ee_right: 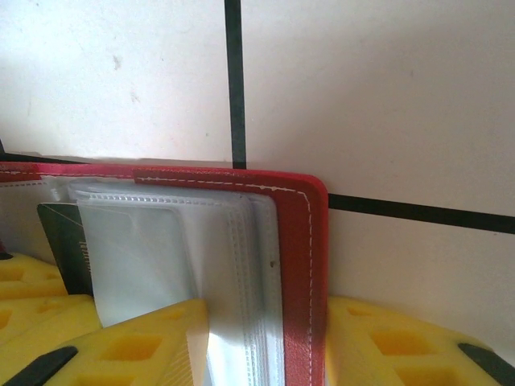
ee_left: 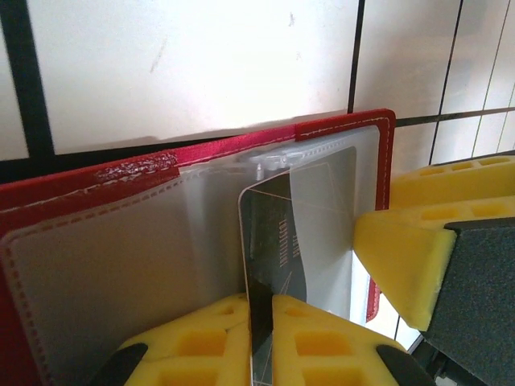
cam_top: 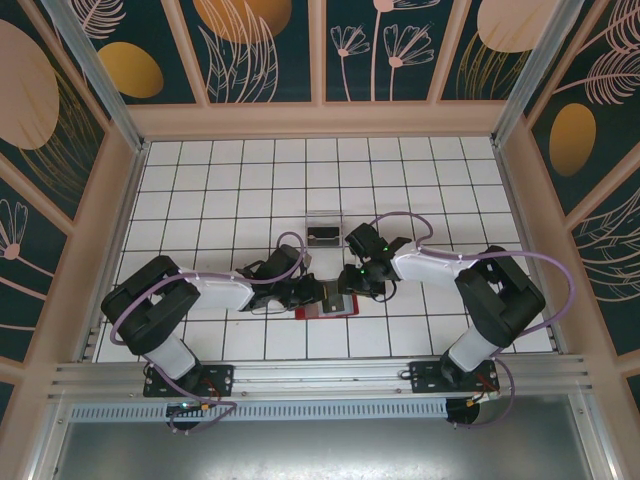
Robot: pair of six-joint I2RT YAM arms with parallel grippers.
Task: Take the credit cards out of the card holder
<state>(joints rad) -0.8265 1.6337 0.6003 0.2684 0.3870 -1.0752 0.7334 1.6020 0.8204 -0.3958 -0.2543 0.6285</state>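
Top external view: the left gripper [cam_top: 316, 293] reaches in at the left side of the card holder [cam_top: 345, 310], a flat red case lying open on the white tiled table [cam_top: 200, 180] with its black grid lines. The right gripper [cam_top: 353, 283] meets the holder from its right side. A small clear plastic box [cam_top: 322, 232] sits just beyond the holder's far edge, apart from it.

In the left wrist view, the holder's woven red border, run with pale stitching, frames a smooth grey inner panel [ee_left: 113, 273]. At the right end of that panel a credit card [ee_left: 278, 241] lies nearly flat: thin, dark, glossy, with rounded corners. Its right part lies behind a frosted pocket and its left part is bare. The left gripper's yellow moulded fingers [ee_left: 185, 346] are closing on the card's near edge. At the holder's right border a blocky yellow finger [ee_left: 402, 257] of the right gripper touches the case.

In the right wrist view, that gripper's fingers [ee_right: 137, 346] sit on either side of the holder's rounded red corner [ee_right: 294, 241]. One lies on the stack of clear sleeves [ee_right: 137, 257] (stitched along their edges) and the other outside the cover, so the corner lies between them. A dark card edge shows behind the leftmost sleeve.
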